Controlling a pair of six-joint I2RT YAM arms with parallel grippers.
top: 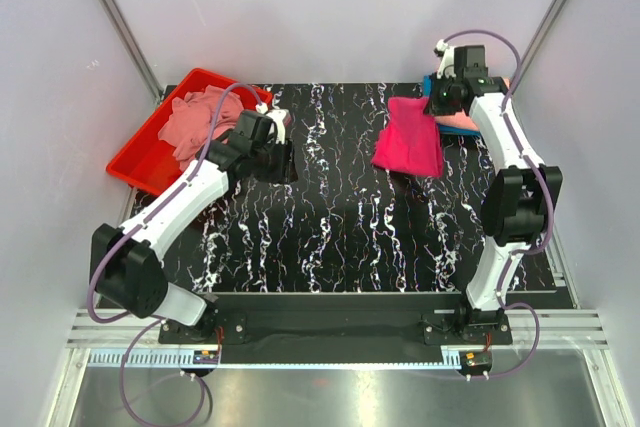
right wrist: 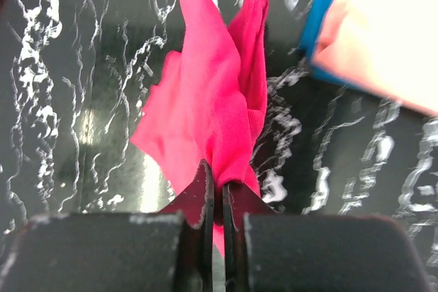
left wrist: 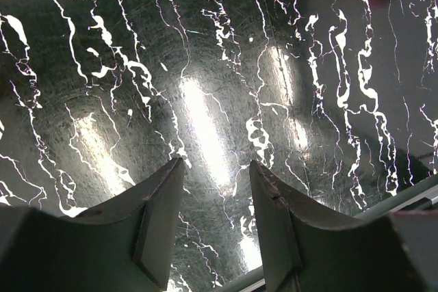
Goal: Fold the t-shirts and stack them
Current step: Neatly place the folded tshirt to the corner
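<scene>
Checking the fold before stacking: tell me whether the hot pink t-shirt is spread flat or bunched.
Bunched, not flat: the right gripper pinches the hot pink t-shirt, its cloth draping in folds.

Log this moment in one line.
left tool: open, empty | right tool: shut on magenta tee | tray: dusty-pink tee inside

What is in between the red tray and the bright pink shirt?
Seen from the top view, only the left end effector, open and empty, over bare black marbled table, lies between the red tray and pink shirt.
</scene>
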